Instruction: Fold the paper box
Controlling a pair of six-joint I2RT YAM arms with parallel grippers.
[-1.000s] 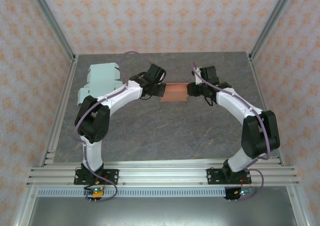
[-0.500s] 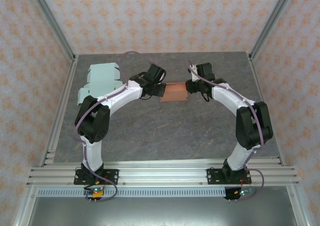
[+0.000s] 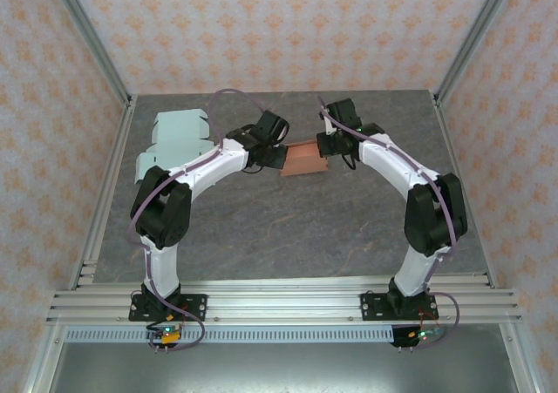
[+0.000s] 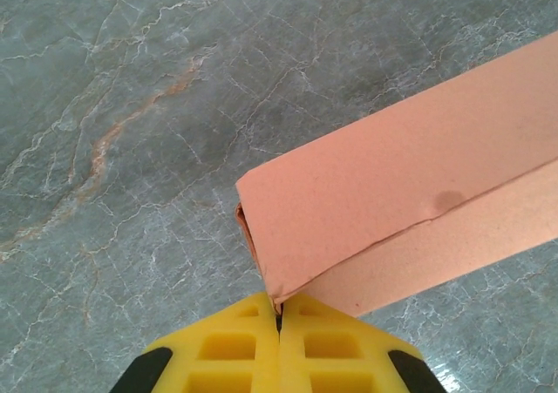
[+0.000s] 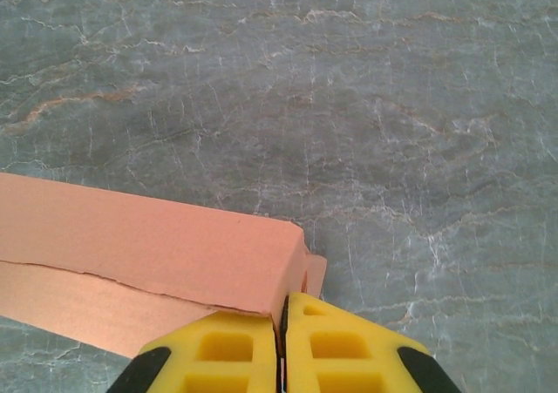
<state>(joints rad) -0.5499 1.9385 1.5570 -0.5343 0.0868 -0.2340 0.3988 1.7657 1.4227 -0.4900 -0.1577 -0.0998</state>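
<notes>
1. I've got the paper box (image 3: 303, 159) in view: salmon-pink card folded into a slim rectangular tube, with a seam along one side.
2. It's over the far half of the table (image 3: 261, 227), between both arms.
3. Its long axis runs left to right, right end slightly farther back.
4. The left gripper (image 4: 279, 304) is pinched tight on its left corner, and the right gripper (image 5: 283, 304) is clamped on the right corner.

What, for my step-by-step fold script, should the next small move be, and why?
Probably both grippers open and let go of the box's corners: both are shut, each apparently pinching a thin edge at opposite ends of the paper box.
</notes>
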